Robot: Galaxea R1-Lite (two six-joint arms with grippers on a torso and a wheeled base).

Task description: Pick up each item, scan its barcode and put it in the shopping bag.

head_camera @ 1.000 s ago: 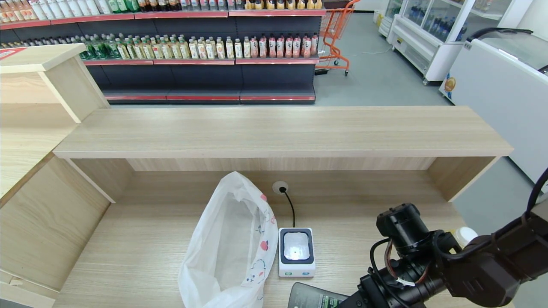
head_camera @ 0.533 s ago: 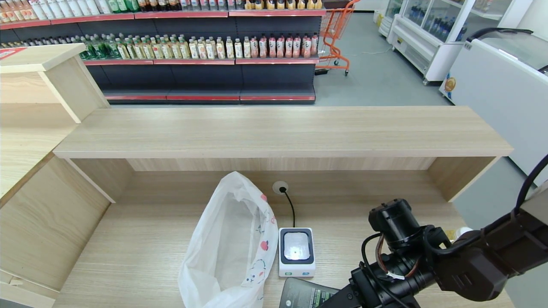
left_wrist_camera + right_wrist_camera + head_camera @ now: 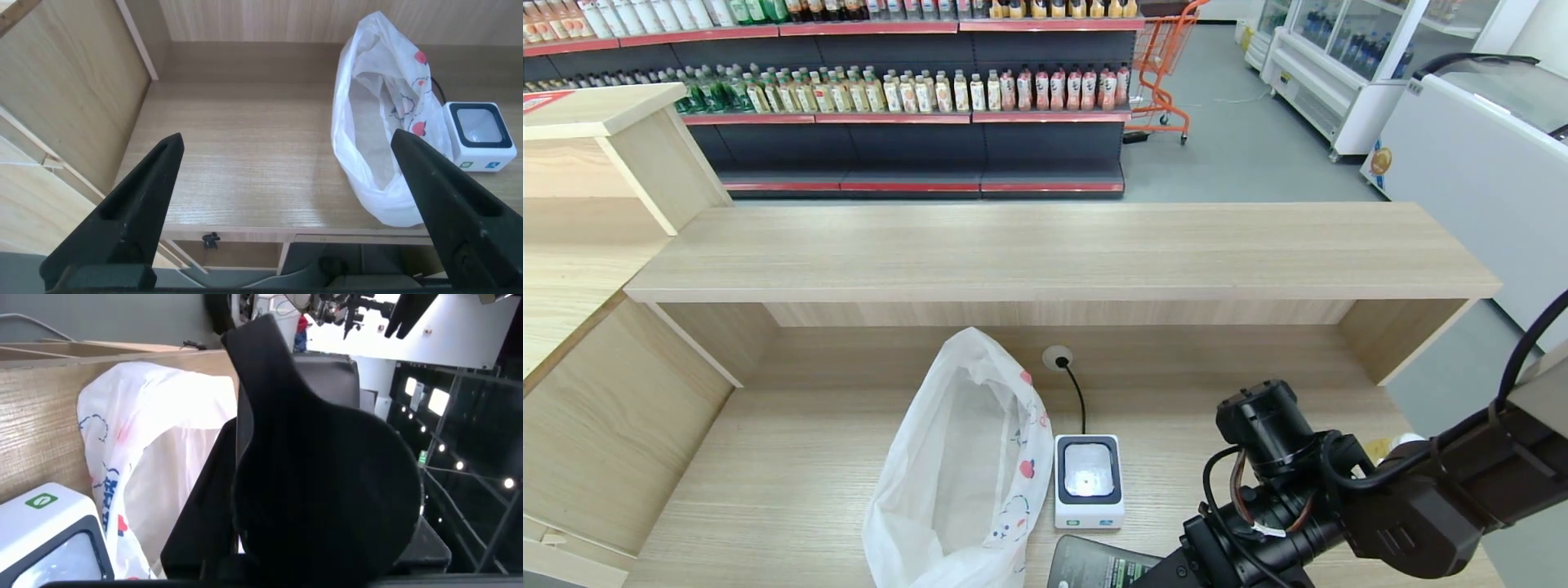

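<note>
A white shopping bag [image 3: 964,474] with red prints stands open on the lower counter. Just to its right sits the white barcode scanner [image 3: 1088,480], window facing up. My right gripper [image 3: 1164,576] is at the counter's front edge, shut on a dark flat packet [image 3: 1094,565] that lies in front of the scanner. In the right wrist view the packet [image 3: 327,490] hangs close before the bag [image 3: 155,449] and the scanner [image 3: 49,539]. My left gripper [image 3: 290,163] is held open above the left part of the counter, with the bag [image 3: 384,139] and scanner [image 3: 480,135] off to one side.
A raised wooden shelf [image 3: 1062,249] runs across above the lower counter, with side panels at both ends. The scanner's black cable [image 3: 1078,396] leads to a hole in the back. A white-capped item [image 3: 1409,441] peeks out behind my right arm.
My right arm has carried the dark packet to the left along the front edge, closer to the scanner and the bag. The bag and scanner have stayed put.
</note>
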